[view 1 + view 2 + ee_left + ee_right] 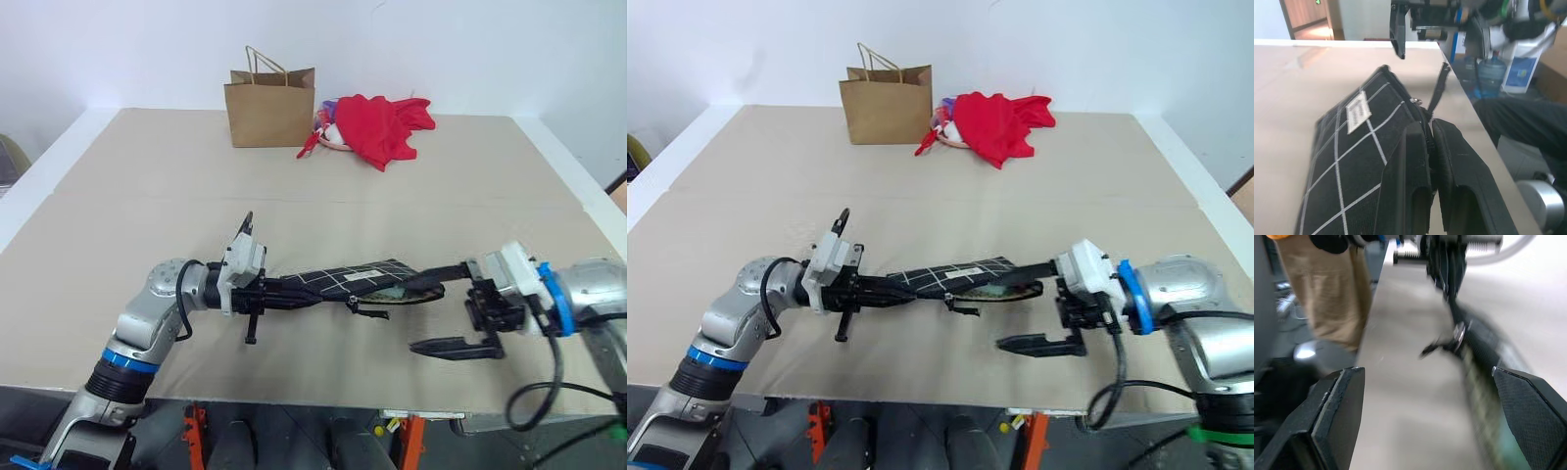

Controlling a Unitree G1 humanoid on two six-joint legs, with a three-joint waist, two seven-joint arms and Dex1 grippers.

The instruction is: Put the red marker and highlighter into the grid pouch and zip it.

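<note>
The left tool (279,287) is clamped shut on one end of the grid pouch (343,279), gripping the fabric right at the zipper edge, as the left wrist view shows with both fingers (1415,181) pressed together around it. The pouch hangs stretched out between the two arms above the near part of the counter (118,215), its white label (1357,111) facing up and a zipper pull (364,308) dangling below its middle. The right tool (446,311) stands spread wide and holds nothing; its upper finger lies just beside the pouch's far end, the lower one well below it. At that end the pouch's mouth gapes slightly, with something greenish inside that may be the highlighter (392,291); I cannot tell for sure. At the far side of the counter stand a brown paper bag (270,108) and, just beside it, a red cloth heap (382,125)
</note>
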